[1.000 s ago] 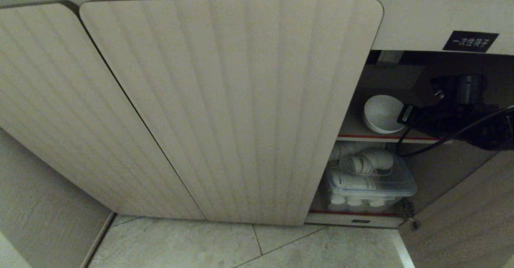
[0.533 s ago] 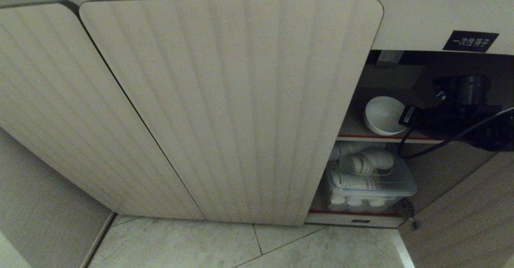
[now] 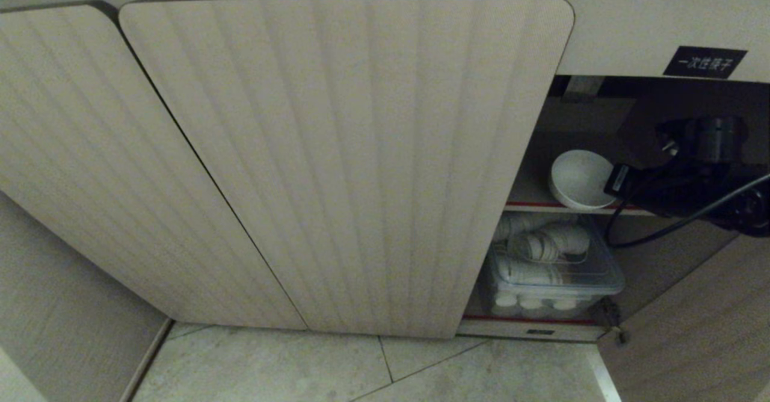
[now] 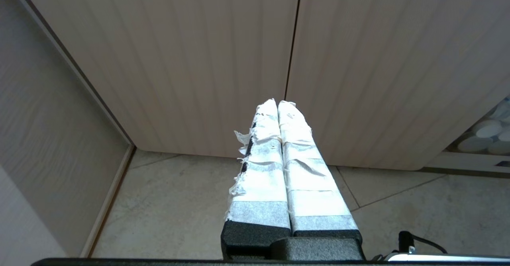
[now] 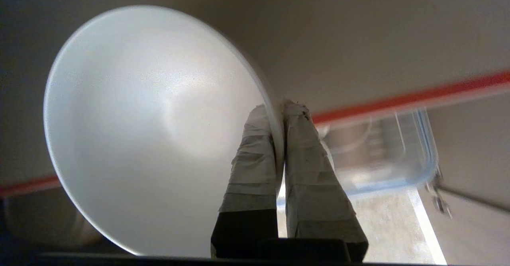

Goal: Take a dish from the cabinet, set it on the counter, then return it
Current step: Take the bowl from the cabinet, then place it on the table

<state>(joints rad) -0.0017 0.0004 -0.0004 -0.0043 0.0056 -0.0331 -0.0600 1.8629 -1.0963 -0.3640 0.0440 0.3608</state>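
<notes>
Nearest, the left pincer [image 4: 278, 103] hangs pressed together over the floor tiles [image 4: 179, 202] before the shut ribbed doors [image 3: 337, 161]. Farther in, at 3 o'clock in the head view, the right pincer [image 5: 277, 108] pinches the rim of the white bowl [image 3: 579, 178] above the cabinet's [image 3: 631, 23] red-edged shelf [image 3: 529, 204]; a clear box of cups [image 3: 550, 269] sits below.

Red-edged shelf [image 3: 529, 204]; clear container [image 3: 553, 278] on cabinet floor [image 3: 529, 328].
</notes>
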